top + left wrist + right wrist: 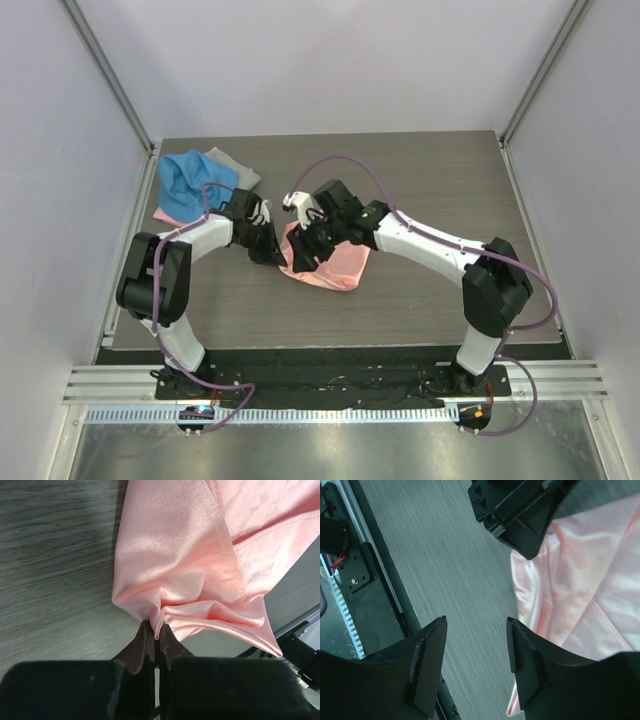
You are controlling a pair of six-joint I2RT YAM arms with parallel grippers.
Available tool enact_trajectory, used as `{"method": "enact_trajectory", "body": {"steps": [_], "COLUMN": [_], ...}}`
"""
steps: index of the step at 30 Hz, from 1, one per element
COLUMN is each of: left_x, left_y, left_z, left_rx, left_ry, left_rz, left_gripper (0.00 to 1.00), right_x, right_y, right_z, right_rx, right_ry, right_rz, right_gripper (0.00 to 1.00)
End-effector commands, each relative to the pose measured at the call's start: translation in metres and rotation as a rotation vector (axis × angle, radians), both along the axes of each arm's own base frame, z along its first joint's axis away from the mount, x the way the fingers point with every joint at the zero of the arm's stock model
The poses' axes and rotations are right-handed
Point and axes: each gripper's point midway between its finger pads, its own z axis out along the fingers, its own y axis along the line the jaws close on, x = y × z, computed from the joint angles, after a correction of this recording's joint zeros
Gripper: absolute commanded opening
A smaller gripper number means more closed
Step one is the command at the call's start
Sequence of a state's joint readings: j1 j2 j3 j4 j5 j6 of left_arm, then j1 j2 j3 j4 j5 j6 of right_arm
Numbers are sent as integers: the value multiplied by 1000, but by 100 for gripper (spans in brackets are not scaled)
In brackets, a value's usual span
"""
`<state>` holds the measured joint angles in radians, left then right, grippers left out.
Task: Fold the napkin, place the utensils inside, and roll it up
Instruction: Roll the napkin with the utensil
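The salmon-pink napkin (335, 265) lies bunched on the wooden table (430, 180) between the two arms. In the left wrist view my left gripper (158, 631) is shut on a puckered edge of the napkin (175, 555), and the cloth fans away from the jaws. My left gripper (272, 254) sits at the napkin's left edge. My right gripper (305, 250) hovers over the same side, close to the left one. In the right wrist view my right gripper (476, 624) stands open over bare table, nothing between its fingers, the napkin (580, 590) beside its right finger. The utensils are out of view.
A blue cloth (190, 185) and a grey cloth (236, 165) lie heaped at the back left, with a pink scrap (165, 214) showing under the blue one. The left arm's black body (520, 510) hangs just beyond my right gripper. The table's front rail (375, 565) runs close by.
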<state>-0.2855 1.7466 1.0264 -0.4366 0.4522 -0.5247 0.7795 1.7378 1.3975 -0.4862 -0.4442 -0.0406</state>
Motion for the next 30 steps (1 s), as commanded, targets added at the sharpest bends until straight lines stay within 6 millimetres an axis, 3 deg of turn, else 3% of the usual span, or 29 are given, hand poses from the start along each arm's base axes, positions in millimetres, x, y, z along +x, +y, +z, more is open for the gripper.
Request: {"method": "enact_trajectory", "body": {"steps": [1,4,8,12,17,27,30], "left_x": [-9,-7,-6,-6,-8,-7,-8], "left_y": [9,8,6,7,11,11,10], "left_z": [3,4,5,5,5,4,1], "left_rx": [47,43,37,49,70,79,76], "left_ry": [48,50,56,58,61,73,89], "left_rz": [-26,-29,-42,-60,-70,-77,-81], "left_gripper": [0,0,0,0,0,0,0], "right_x": [-8,-31,-47,-38,-19,-34,-30], "right_y": [7,-1,-17,-41,-67,-90,-94], "right_z": [-27,-46,-66,-89,-93,-136,-130], "right_rx": [26,5,-64,-170,-170,-259,-268], "right_ry": [104,190,253,252,275,373,353], "right_rz": [-12,17,26,-60,-143,-149,-166], "right_gripper": [57,55,54,53,53,52,51]}}
